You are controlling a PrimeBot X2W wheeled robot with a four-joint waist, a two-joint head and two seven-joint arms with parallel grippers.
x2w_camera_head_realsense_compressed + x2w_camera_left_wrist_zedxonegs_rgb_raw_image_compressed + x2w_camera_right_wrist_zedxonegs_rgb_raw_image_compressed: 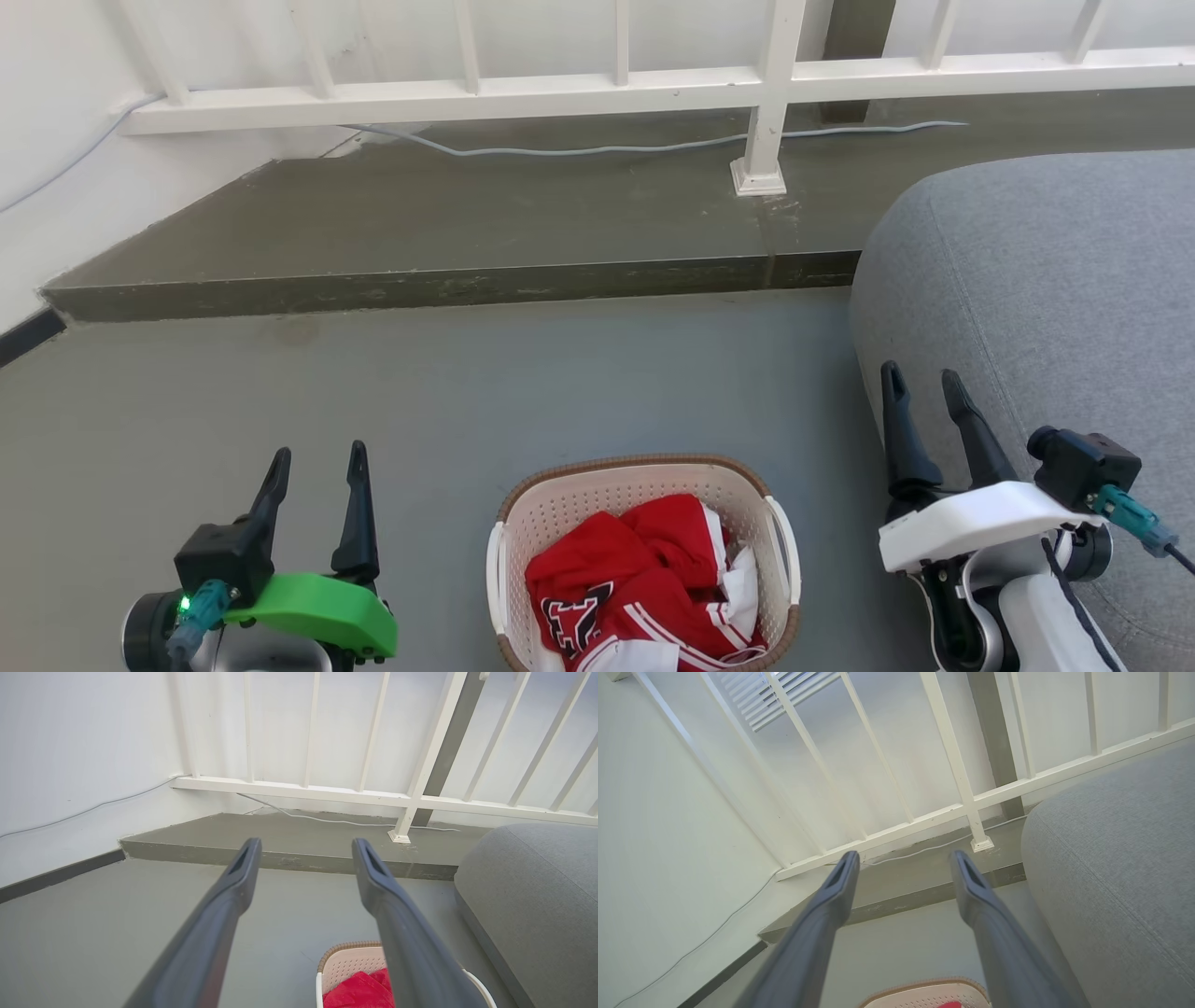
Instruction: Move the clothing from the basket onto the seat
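The crumpled red soft-fabric clothing, trimmed with white stripes and black-and-white lettering, lies inside the cream-white perforated plastic basket with a brown woven-look rim. The basket stands on the grey floor.

The left pincer, on a green housing, hovers to the left of the basket. Its two dark fingers are spread apart and hold nothing.

The right pincer, on a white housing, hovers to the right of the basket. Its fingers are also spread and empty, and its tips overlap the rounded edge of the large grey fabric-upholstered seat in the head view.

Both pincers are apart from the clothing.
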